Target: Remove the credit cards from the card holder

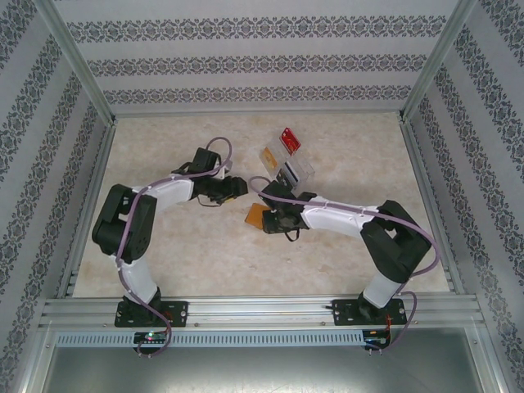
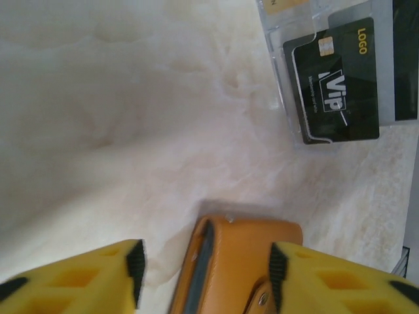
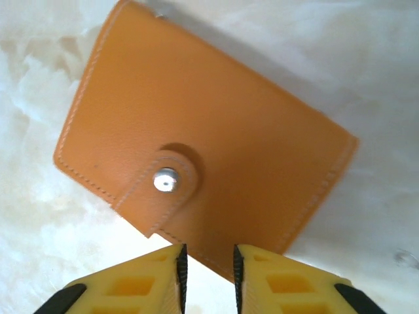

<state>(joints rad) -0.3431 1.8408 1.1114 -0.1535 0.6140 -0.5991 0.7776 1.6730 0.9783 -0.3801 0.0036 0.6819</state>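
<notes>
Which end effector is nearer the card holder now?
Right. The right end effector has its fingertips right at the edge of the card holder. The left end effector hangs apart, back and left of it in the top view, fingers spread.

Closed orange card holder [image 3: 196, 124] lying tilted on the pale marbled table [image 3: 366, 72], its tab with a silver snap [image 3: 165, 180] facing the right gripper [image 3: 208, 269], whose yellow fingers [image 3: 131, 288] are standing slightly parted at the card holder's near edge
</notes>
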